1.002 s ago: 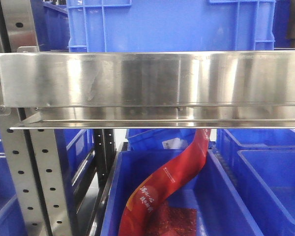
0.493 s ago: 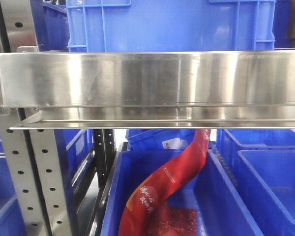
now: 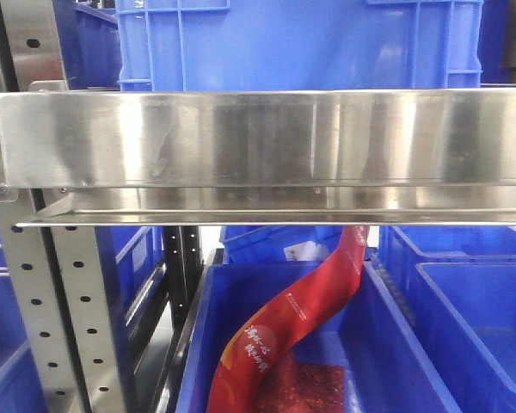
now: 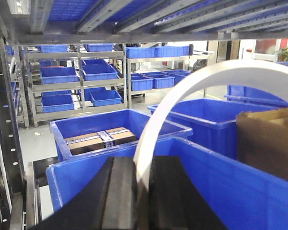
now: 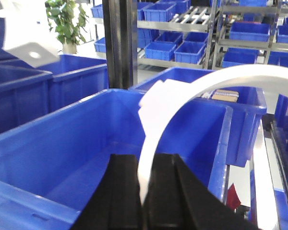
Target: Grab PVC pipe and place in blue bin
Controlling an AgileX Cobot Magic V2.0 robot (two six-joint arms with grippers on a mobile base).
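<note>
From its own wrist view, we see our left gripper [image 4: 143, 167] as two black fingers [image 4: 119, 191] side by side at the bottom edge. They are pressed close, with a white strip [image 4: 182, 91] pinched in the thin slit between them. Our right gripper [image 5: 145, 165] sits the same way — black fingers [image 5: 124, 191] drawn together, clamping a second white strip [image 5: 206, 81] that arcs up from the slit.
</note>
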